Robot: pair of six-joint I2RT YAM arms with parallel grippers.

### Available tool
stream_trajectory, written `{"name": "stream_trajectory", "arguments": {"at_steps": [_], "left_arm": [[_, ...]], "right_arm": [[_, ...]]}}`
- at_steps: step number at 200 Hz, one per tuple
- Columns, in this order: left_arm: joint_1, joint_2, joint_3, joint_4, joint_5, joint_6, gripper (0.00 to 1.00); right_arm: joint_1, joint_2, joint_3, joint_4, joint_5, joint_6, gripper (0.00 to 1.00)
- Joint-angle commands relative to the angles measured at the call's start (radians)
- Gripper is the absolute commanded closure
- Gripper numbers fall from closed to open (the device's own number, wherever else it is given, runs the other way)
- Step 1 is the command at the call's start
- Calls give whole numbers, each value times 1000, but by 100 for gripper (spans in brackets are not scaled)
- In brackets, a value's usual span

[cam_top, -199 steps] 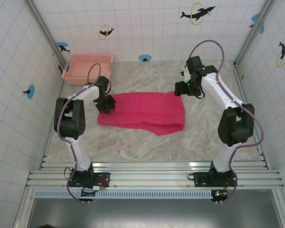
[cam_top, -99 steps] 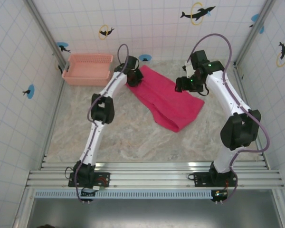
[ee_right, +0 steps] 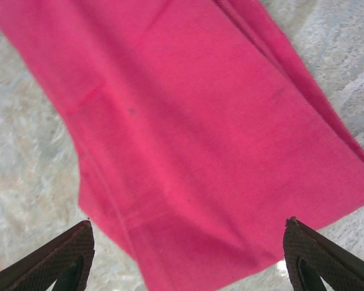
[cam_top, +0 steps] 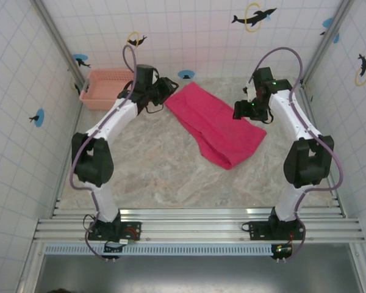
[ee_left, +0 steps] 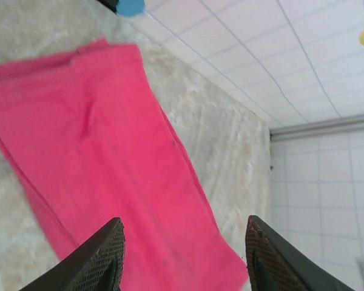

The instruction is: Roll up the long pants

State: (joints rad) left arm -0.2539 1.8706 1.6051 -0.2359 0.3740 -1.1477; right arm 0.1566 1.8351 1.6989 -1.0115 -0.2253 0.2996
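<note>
Long pants [cam_top: 216,125]: folded flat, lying diagonally on surface [cam_top: 140,171], right of basket [cam_top: 113,88] | Left end effector [ee_left: 183,242]: between basket and pants, partly open, empty | Right end effector [ee_right: 188,242]: above pants' side farthest from basket, wide open, empty

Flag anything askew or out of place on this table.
The bright magenta-pink cloth pants lie folded flat but skewed diagonally, far centre to near right, unrolled. The pale pink plastic lattice basket sits squarely in the far-left corner. Nothing spilled.
</note>
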Motion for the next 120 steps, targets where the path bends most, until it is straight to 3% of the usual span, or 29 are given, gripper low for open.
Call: {"name": "stream_trajectory", "arguments": {"at_steps": [1, 72, 120], "left_arm": [[-70, 20, -159, 23, 13, -49, 47], [-282, -10, -214, -25, -25, -99, 49], [-311, -125, -373, -101, -57, -86, 49]], "right_arm": [[-28, 65, 16, 29, 10, 15, 17], [-66, 250, 45, 4, 2, -6, 19], [-45, 304, -106, -9, -49, 6, 21]]}}
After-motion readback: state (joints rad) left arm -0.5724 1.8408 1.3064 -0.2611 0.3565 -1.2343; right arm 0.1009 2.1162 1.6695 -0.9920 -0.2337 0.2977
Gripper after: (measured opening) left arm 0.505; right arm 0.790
